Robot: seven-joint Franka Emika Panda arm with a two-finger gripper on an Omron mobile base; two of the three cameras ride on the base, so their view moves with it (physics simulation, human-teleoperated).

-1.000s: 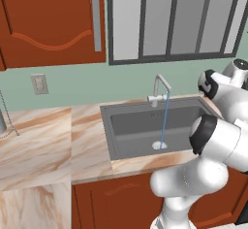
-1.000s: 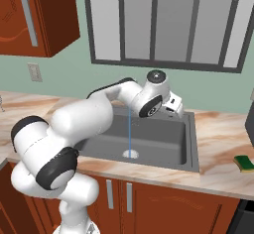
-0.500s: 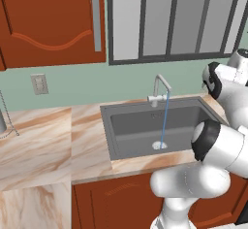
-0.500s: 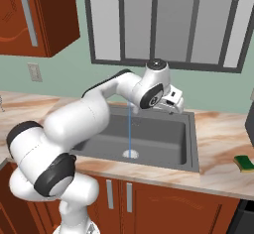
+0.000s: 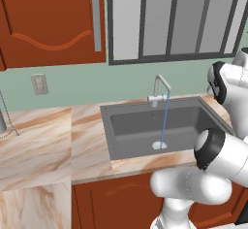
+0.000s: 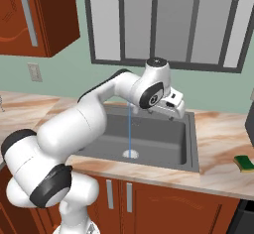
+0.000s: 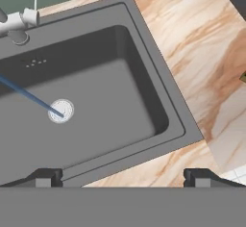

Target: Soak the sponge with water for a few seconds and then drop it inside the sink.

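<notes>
A: Nearest the cameras, what stands in front?
B: The white arm, rising from the base before the red-brown cupboards (image 5: 121, 194) under the bench (image 5: 43, 140). It bends up and over toward the right end of the sink (image 6: 192, 144).

A: And the hand?
B: The hand (image 6: 173, 106) hangs above the sink's right side, near the back rim. In the hand view its two dark fingertips (image 7: 45, 177) sit far apart at the bottom edge, spread wide, with nothing between them.

A: Where is the sponge?
B: The sponge (image 6: 244, 162) lies flat on the marbled bench to the right of the sink, near the front edge, well apart from the hand. Green on top with a yellow layer showing.

A: The sink itself?
B: A dark grey basin set into the bench, with a raised rim and a round silver drain (image 7: 61, 110) in its floor.

A: Is water running?
B: Yes. A thin light-blue stream of water (image 5: 163, 121) falls straight from the tap (image 5: 160, 88) at the back rim and lands on the drain.

A: And behind that?
B: A pale green wall with a wall socket (image 5: 38, 84) to the left, a dark-framed window (image 5: 174, 19) above the tap, and a red-brown wall cupboard (image 5: 53, 22) with a grey handle at upper left.
</notes>
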